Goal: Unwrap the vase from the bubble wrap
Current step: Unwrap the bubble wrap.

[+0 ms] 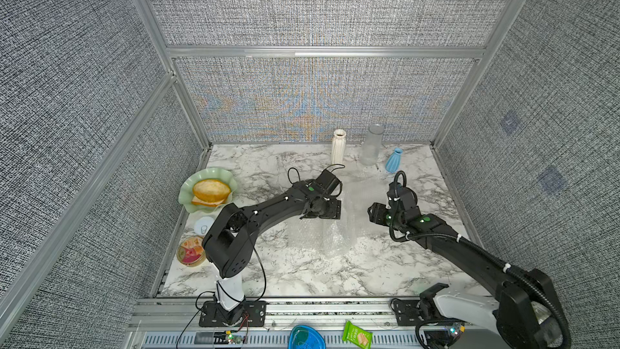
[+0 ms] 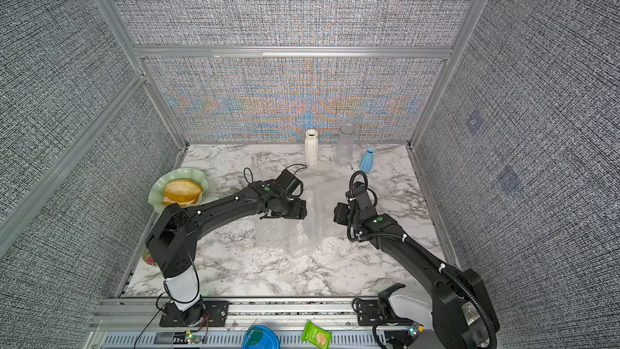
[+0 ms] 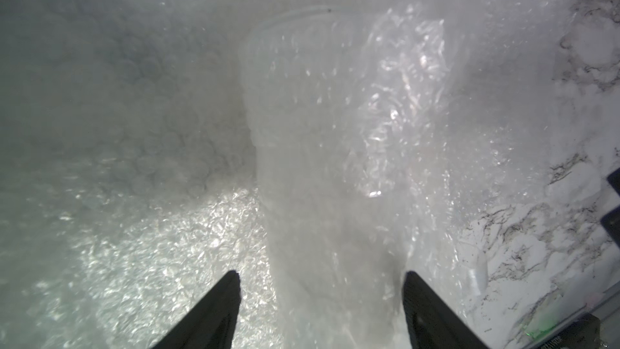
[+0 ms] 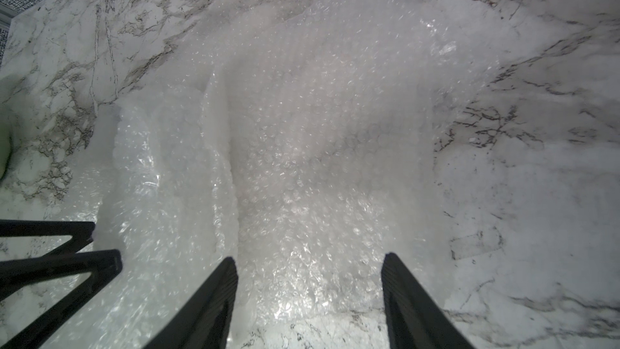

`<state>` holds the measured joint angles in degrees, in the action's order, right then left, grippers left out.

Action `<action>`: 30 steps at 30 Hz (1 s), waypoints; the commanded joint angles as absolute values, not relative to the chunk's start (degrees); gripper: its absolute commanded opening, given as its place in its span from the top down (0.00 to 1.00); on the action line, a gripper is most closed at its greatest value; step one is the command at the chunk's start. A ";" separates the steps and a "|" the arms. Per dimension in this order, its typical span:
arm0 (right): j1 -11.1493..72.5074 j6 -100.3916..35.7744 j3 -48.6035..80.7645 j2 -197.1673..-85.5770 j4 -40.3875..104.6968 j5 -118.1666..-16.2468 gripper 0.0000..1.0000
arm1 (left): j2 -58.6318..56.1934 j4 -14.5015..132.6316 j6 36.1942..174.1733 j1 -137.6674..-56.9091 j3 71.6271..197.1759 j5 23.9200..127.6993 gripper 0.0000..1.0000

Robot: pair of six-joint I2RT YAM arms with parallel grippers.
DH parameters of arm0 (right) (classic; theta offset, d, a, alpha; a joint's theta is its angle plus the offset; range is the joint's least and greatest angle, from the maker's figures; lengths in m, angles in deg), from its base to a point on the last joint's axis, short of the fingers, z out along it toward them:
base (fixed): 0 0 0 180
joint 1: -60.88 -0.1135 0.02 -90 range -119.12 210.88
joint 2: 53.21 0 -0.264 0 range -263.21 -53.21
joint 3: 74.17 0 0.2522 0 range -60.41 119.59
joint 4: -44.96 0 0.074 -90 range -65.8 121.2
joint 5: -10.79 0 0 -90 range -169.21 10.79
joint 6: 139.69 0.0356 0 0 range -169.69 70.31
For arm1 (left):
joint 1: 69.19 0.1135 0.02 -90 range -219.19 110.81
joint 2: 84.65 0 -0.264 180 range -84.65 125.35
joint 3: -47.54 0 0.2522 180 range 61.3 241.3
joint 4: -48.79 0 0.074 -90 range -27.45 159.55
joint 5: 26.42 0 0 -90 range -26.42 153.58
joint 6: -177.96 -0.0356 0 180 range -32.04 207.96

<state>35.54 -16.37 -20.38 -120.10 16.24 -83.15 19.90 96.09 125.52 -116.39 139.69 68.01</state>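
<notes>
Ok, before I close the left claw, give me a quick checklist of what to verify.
1. Is the left claw open around the raised roll of bubble wrap? Ok, one jaw on each side.
2. Does the left claw grip the roll? Not ok, not yet closed.
3. Is the right claw open and empty? Ok, above flat wrap.
4. Is there a vase inside the roll? Cannot tell.
5. Are the white vase, glass vase and blue vase upright at the back? Ok.
</notes>
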 commanded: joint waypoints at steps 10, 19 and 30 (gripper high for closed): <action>35.93 -17.97 -17.99 -119.56 16.06 -81.98 0.37 | 13.98 95.48 126.37 -112.28 133.43 67.94 0.23; 35.77 -18.71 -16.80 -121.11 17.73 -76.27 0.37 | 11.49 92.99 125.85 -109.10 128.21 69.64 0.23; 28.97 -17.01 -13.77 -125.82 19.56 -77.07 0.38 | 9.73 91.75 125.58 -106.55 124.86 70.87 0.23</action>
